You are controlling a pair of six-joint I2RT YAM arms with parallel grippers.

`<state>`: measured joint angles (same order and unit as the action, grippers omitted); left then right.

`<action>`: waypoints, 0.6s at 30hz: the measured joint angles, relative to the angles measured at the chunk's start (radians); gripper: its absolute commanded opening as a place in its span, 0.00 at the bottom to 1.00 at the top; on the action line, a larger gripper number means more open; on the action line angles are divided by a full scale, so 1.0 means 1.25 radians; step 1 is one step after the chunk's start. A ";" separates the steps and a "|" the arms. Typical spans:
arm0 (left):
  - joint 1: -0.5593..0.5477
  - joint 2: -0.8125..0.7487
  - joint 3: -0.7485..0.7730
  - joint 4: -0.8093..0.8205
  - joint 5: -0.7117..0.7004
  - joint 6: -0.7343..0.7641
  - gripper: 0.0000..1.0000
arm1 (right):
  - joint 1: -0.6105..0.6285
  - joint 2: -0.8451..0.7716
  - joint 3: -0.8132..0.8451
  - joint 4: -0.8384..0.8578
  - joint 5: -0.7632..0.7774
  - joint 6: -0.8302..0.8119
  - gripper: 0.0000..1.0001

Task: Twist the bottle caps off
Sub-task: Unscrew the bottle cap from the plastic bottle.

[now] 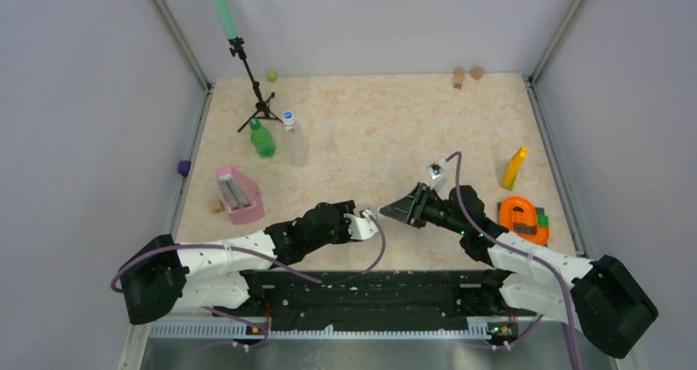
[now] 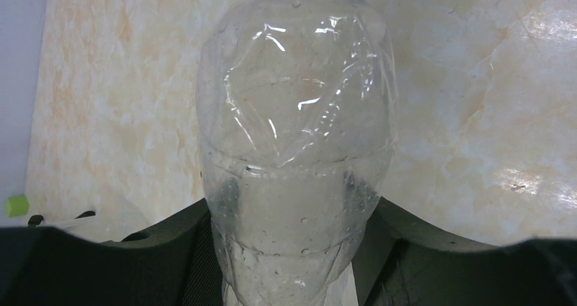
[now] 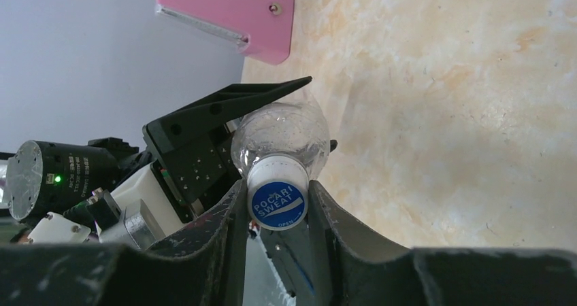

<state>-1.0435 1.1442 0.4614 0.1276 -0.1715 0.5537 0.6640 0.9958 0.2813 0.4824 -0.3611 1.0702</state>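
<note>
At the top view's lower centre, clamping a clear bottle (image 2: 296, 136) in the left gripper (image 1: 371, 219), pinching its blue cap (image 3: 277, 202), not yet off, with the right gripper (image 1: 400, 210), leaving two capped bottles (image 1: 262, 140) upper left.

The clear plastic bottle (image 2: 296, 136) spans the gap between the grippers, with its body in the left gripper (image 1: 367, 220) and its blue round plastic cap (image 3: 277, 202) inside the right gripper (image 1: 396, 210). The translucent green plastic bottle (image 1: 262, 140) stands behind them, to the left.

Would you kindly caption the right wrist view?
Right gripper pinches the blue cap; left gripper holds the clear bottle.
</note>
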 measured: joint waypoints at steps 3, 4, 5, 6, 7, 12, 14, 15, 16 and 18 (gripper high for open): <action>0.000 -0.009 -0.001 -0.002 -0.001 0.000 0.00 | 0.000 0.000 0.000 0.009 -0.005 -0.005 0.00; 0.000 -0.011 -0.001 -0.006 0.001 0.000 0.00 | 0.000 0.000 0.000 0.011 -0.009 -0.012 0.00; 0.000 -0.013 -0.001 -0.009 0.003 -0.002 0.00 | 0.000 0.000 0.000 0.012 -0.013 -0.019 0.00; 0.000 -0.016 -0.001 -0.013 0.007 -0.007 0.00 | 0.000 0.000 0.000 0.014 -0.019 -0.030 0.00; 0.000 -0.018 -0.001 -0.016 0.012 -0.011 0.00 | -0.001 0.000 0.000 0.016 -0.025 -0.046 0.00; 0.001 -0.020 -0.001 -0.033 0.046 -0.035 0.00 | -0.001 -0.006 0.000 0.023 -0.061 -0.190 0.00; 0.002 -0.020 -0.001 -0.038 0.060 -0.045 0.00 | -0.001 -0.006 -0.011 0.052 -0.071 -0.260 0.00; 0.003 -0.020 -0.001 -0.040 0.065 -0.046 0.00 | -0.001 -0.007 -0.023 0.080 -0.078 -0.294 0.00; 0.003 -0.020 -0.001 -0.042 0.071 -0.047 0.00 | -0.001 -0.008 -0.042 0.118 -0.086 -0.332 0.00; 0.002 -0.020 0.000 -0.046 0.087 -0.046 0.00 | -0.001 -0.013 -0.084 0.198 -0.103 -0.405 0.00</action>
<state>-1.0409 1.1191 0.4618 0.0704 -0.0624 0.4961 0.6628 0.9802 0.1768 0.7300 -0.4896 0.5644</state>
